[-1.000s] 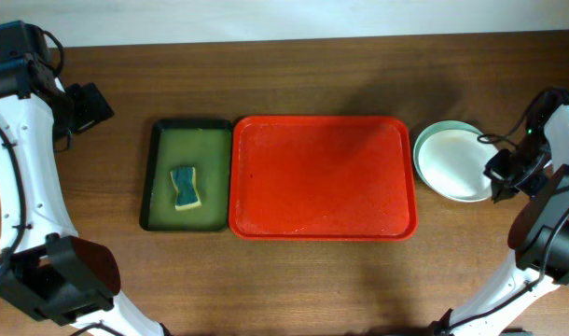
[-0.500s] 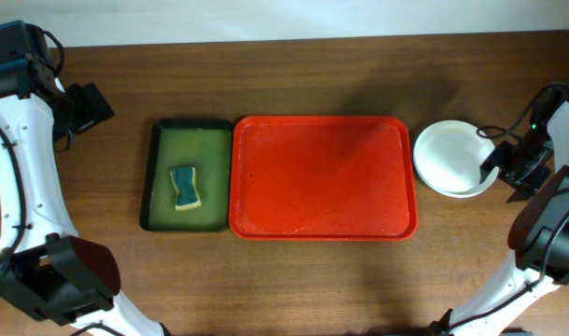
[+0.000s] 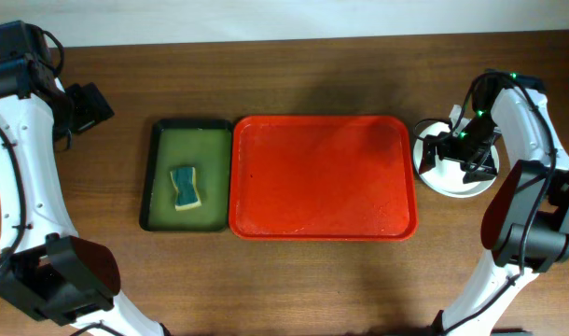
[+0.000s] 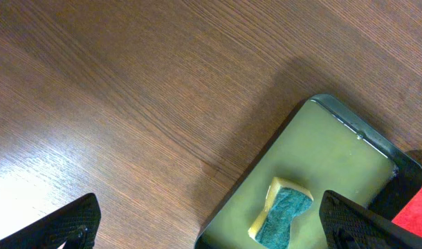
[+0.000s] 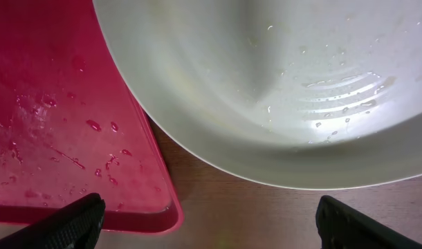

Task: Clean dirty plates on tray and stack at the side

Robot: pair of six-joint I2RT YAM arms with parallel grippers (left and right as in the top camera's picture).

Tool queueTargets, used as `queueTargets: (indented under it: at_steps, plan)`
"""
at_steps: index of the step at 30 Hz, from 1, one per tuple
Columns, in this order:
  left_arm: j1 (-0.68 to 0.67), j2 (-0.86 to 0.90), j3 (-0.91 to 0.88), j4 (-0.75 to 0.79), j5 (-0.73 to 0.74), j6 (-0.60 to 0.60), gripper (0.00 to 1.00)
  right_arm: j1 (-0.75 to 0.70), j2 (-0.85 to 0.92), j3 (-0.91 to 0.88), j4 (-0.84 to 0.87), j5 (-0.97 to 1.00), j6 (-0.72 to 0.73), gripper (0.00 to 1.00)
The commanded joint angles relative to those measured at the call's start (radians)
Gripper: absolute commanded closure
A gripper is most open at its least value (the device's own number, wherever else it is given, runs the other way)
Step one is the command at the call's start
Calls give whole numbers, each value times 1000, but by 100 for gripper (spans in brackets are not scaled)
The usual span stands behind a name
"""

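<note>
In the overhead view, the right gripper (image 3: 437, 155) covered most of the plates (image 3: 455, 189), so their count could not be told. The right wrist view cut the plate (image 5: 280, 90) off at top and right, and the red tray (image 5: 52, 138) at left and top. The sponge (image 4: 283, 214) and green tray (image 4: 322, 159) ran past the left wrist view's bottom edge.
</note>
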Motion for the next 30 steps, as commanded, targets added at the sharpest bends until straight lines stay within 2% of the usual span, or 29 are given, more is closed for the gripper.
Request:
queueTargets:
  at_steps: [1, 8, 11, 13, 18, 23, 26, 28, 30]
  plan:
    - [1, -6, -2, 2, -5, -9, 1, 4, -19, 11, 0, 12, -10, 1]
    - [1, -6, -2, 2, -5, -9, 1, 2, -13, 11, 0, 12, -10, 1]
    - [1, -6, -2, 2, -5, -9, 0, 2, -66, 11, 0, 12, -10, 1]
    - [1, -6, -2, 2, -5, -9, 1, 2, -187, 11, 0, 12, -10, 1]
    - [1, -6, -2, 2, -5, -9, 1, 5, -668, 11, 13, 79, -36, 1]
    - [1, -6, -2, 2, -5, -9, 1, 5, -1026, 11, 22, -127, -32, 1]
    - [1, -6, -2, 2, -5, -9, 1, 13, -1197, 11, 23, -134, -33, 1]
    - [1, -6, -2, 2, -5, -9, 1, 105, -1304, -26, 71, -134, -61, 1]
    - [1, -6, -2, 2, -5, -9, 1, 203, -1411, -163, 178, -134, -139, 1]
